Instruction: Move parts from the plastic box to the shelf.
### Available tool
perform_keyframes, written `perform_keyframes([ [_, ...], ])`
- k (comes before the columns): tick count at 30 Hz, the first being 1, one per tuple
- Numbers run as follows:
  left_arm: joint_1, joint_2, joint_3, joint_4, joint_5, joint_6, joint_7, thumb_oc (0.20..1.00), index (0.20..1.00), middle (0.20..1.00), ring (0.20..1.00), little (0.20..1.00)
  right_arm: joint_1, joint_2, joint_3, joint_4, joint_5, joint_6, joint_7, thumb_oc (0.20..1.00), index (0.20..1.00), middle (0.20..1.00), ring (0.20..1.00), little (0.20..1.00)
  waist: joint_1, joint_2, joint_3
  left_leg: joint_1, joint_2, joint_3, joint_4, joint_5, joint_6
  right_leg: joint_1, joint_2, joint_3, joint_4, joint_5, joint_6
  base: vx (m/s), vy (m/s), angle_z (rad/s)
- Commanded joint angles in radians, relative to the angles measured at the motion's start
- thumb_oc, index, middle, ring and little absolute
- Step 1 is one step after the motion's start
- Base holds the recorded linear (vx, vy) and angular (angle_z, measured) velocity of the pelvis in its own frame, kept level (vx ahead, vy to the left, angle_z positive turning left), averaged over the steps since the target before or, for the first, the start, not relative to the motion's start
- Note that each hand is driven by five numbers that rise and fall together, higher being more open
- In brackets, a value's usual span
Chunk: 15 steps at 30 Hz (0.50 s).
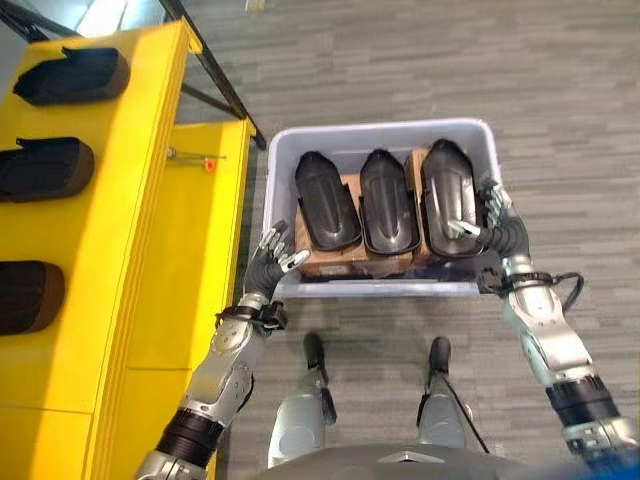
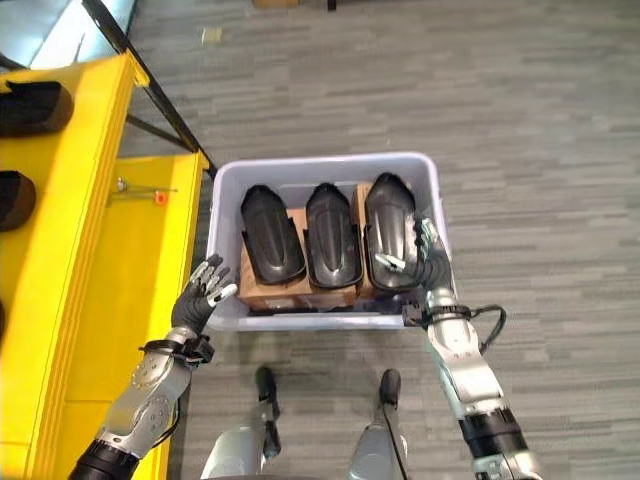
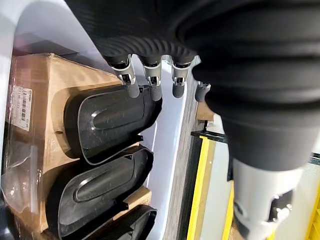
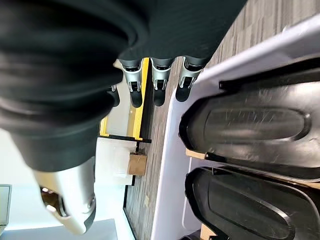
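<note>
1. We are looking down at a pale lavender rectangular plastic box point(image 1: 283, 160) standing on the grey plank floor, just beside the yellow shelf point(image 1: 150, 120) on the robot's left.
2. Three glossy black moulded plastic parts point(image 1: 388, 200) are lying side by side in the box on brown cardboard cartons point(image 2: 262, 285), spanning from its left wall to its right wall.
3. Three similar black parts point(image 1: 45, 165) are sitting in a row on the shelf's upper level.
4. The left hand point(image 1: 272, 256) is hovering at the box's near left corner, fingers spread and relaxed, holding nothing.
5. The right hand point(image 1: 492, 222) is reaching over the box's right wall beside the rightmost part point(image 1: 447, 190); its fingers are extended, not curled round it.
6. Judgement: we are in the reach-and-grasp step. The next move calls for both hands closing on one part and lifting it clear of the walls.
</note>
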Motion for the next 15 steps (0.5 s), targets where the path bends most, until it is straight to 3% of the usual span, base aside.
perform_keyframes([
  [1,-0.032,0.017,-0.006,-0.075,-0.012,-0.073,0.026,1.000,1.000,1.000,1.000,1.000,-0.099,-0.030,-0.006,0.000,-0.023,-0.059,-0.043,1.000,1.000,1.000,1.000,1.000,0.016,-0.011,0.015,-0.038,0.066,0.031,0.131,-0.019,-0.054,-0.057,-0.141,-0.006,0.241,-0.119,0.041,-0.04,-0.019,-0.05],
  [15,-0.075,0.027,-0.041,-0.088,-0.046,-0.096,0.039,1.000,1.000,1.000,1.000,1.000,-0.309,-0.077,0.045,0.162,-0.044,-0.034,-0.119,1.000,1.000,1.000,1.000,1.000,0.043,0.008,0.065,-0.098,0.072,0.034,0.141,-0.015,-0.050,-0.154,-0.143,0.022,0.275,-0.114,0.035,-0.01,-0.004,-0.03],
])
